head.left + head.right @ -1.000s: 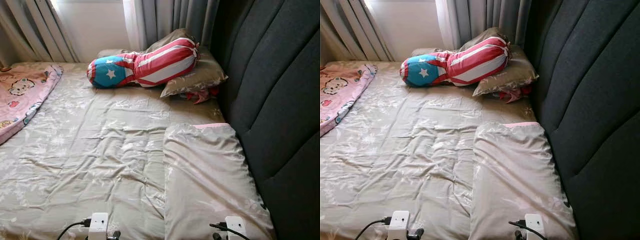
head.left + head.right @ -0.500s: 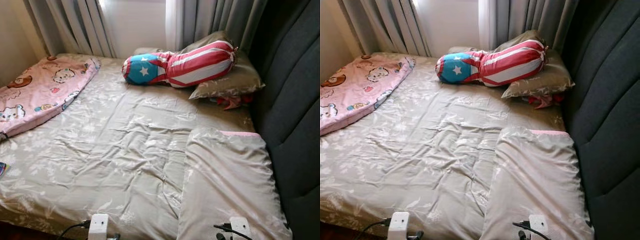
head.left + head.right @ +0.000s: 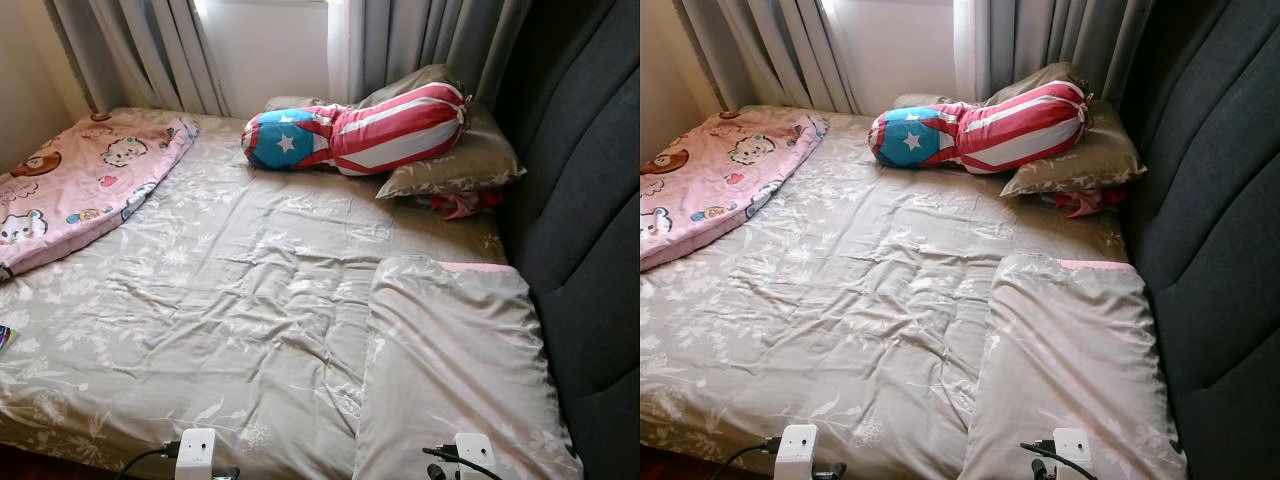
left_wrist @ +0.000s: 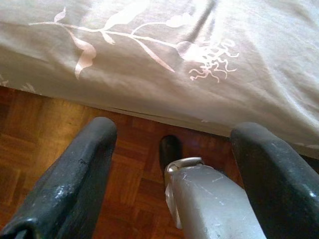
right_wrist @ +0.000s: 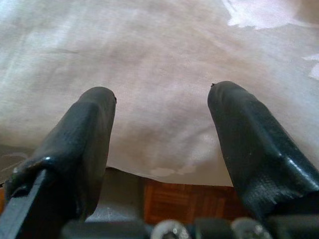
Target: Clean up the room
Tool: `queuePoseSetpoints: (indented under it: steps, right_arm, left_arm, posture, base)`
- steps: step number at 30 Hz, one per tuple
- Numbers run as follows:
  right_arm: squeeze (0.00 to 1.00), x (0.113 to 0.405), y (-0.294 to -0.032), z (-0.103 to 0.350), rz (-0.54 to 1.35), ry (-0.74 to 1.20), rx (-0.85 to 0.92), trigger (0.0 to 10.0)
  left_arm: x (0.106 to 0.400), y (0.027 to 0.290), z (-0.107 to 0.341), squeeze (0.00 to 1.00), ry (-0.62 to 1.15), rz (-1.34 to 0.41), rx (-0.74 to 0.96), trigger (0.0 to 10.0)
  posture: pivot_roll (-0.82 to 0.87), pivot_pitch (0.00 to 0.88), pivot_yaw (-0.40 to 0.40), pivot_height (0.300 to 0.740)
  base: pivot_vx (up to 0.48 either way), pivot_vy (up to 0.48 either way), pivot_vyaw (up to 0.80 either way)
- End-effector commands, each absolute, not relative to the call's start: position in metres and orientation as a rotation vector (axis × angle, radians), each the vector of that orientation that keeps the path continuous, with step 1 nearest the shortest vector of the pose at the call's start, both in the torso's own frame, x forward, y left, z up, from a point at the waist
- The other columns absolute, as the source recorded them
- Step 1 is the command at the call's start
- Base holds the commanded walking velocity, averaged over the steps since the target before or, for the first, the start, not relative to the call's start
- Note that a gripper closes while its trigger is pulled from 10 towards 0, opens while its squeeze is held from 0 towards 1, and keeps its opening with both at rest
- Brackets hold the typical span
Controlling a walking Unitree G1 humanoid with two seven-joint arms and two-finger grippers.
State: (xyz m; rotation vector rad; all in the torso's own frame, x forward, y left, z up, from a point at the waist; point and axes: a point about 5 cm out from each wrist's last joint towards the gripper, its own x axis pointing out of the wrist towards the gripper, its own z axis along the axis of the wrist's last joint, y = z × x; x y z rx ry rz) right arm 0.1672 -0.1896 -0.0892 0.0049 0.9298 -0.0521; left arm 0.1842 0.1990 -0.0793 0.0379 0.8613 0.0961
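Bedroom, bed (image 3: pixel 230 300) seen from its near edge, covered in a wrinkled taupe sheet (image 3: pixel 200 260) printed with pale leaf and flower sprigs. Dark grey padded headboard (image 3: pixel 585 200) runs along the right side. Grey curtains (image 3: pixel 140 50) hang at the far end, with a bright strip of window between them.

Near right, against the headboard: flat pillow (image 3: pixel 455 370) in the same taupe print, a pink edge showing at its far end. Far right corner: second taupe pillow (image 3: pixel 460 165), tilted, with a bolster (image 3: pixel 355 135) lying across it, red and white stripes with a blue end bearing white stars. Red cloth (image 3: pixel 455 205) pokes out from under that pillow, kind unclear.

Far left: pink cartoon-print blanket (image 3: pixel 80 190) with bears and small animals, bunched along the bed's left side. Small coloured object (image 3: pixel 5 338) at the left edge, too cut off to identify.

No containers seen, no legible writing or labels.

Left gripper (image 4: pixel 172 169): fingers spread apart, empty, low beside the bed's edge over brown parquet floor (image 4: pixel 40 139). Right gripper (image 5: pixel 162 134): fingers apart, empty, close over the sheet at the bed's edge.
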Motion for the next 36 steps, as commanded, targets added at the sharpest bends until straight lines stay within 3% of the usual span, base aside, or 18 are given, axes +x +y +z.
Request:
queuePoseSetpoints:
  steps: [1,36]
  right_arm:
    - [0.00,0.1655,-0.1888,-0.0904,-0.056,0.946,0.015,10.0]
    - [0.00,0.1634,-0.1879,-0.0915,-0.039,0.957,0.012,10.0]
  left_arm:
    - [0.1781,0.2040,-0.0820,0.00,0.892,0.118,0.039,10.0]
    - [0.1737,0.2050,-0.0842,0.00,0.911,0.126,0.038,10.0]
  posture:
    - [0.01,0.000,-0.035,0.740]
    - [0.02,0.000,-0.033,0.740]
  base:
    - [0.000,0.345,0.00]
    - [0.000,0.465,0.00]
